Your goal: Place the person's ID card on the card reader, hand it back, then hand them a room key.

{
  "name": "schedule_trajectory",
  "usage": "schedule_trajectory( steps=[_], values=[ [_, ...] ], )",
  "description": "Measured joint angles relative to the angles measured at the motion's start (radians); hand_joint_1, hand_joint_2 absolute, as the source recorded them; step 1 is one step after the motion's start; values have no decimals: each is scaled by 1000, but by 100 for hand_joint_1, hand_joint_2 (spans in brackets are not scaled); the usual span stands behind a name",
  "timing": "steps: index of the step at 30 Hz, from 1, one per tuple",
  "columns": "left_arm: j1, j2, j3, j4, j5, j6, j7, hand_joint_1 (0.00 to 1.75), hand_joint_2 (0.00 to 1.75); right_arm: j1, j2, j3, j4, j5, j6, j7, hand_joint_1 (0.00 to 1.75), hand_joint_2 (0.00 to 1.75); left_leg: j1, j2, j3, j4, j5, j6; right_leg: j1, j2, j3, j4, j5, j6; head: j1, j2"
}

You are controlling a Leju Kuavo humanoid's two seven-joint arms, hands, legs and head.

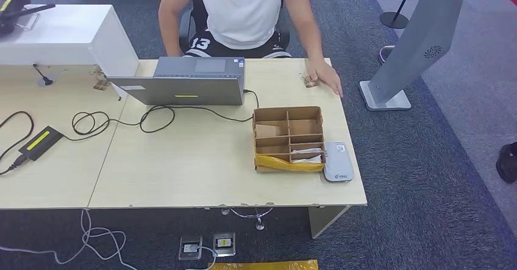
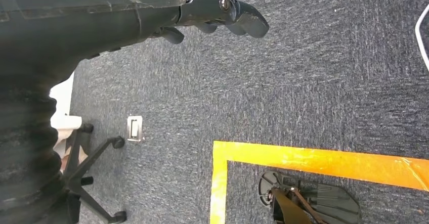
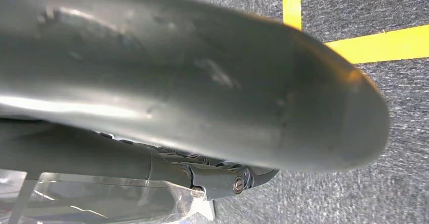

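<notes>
My left hand hangs empty, fingers loosely apart; right hand I cannot tell. No ID card shows by the person's hand; reaching risks bumping the cardboard box beside the card reader.

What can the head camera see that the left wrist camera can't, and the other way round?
Head view alone: the desk with a laptop, a cardboard divider box, a grey card reader beside it, and a seated person whose hand rests on the desk. Left wrist view alone: the robot's left hand hanging over the floor, and an office chair base. Both: grey carpet and yellow floor tape.
</notes>
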Motion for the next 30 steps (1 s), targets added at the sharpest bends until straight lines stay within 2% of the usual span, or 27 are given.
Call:
schedule_trajectory(
  steps=[30],
  values=[
    [-2,-14,0,2,-27,33,4,0,175,6,8,67,11,-1,-5,4,0,0,0,0,0,0,0,0,0,0,0,0,0,0,0,0]
  ],
)
